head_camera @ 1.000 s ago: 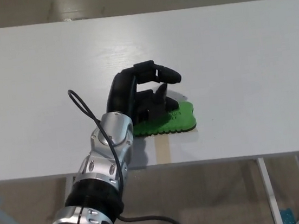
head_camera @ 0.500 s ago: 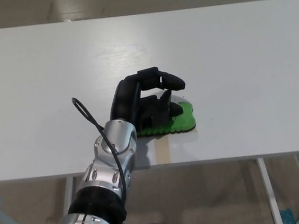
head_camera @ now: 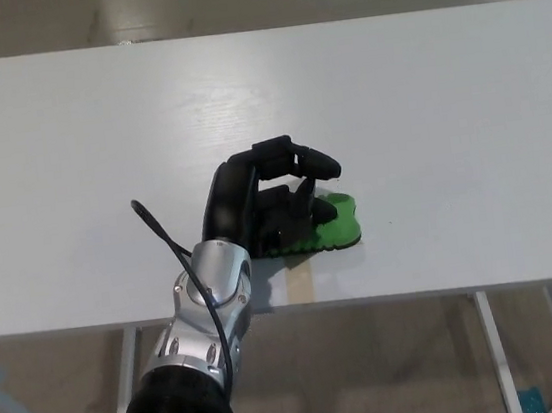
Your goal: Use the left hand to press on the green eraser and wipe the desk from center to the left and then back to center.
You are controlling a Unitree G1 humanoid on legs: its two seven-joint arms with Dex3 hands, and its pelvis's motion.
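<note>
Pressing from above, the left hand [head_camera: 270, 199] lies over the green eraser [head_camera: 334, 226] near the front edge of the white tabletop [head_camera: 425, 108], close to its middle. Reading from left to right: the silver forearm with its looping black cable rises from below the tabletop's front edge; next comes the black palm, angled forward and down; then the curled fingers [head_camera: 313, 162], arched over the eraser; last, the eraser's exposed right end, which juts out beyond the fingertips.

The eraser is a flat green pad with a scalloped front edge on a thin dark base, lying flat on the tabletop. It looks light and somewhat soft, so it probably slides easily and could slip out sideways under a glancing push. Firm downward pressure near its middle, not a pinch at the edges, seems the sound way to carry it along. The hand is half-curled and resting on the pad, not wrapped around it; the exact contact under the palm is hidden. The right hand is not visible.
</note>
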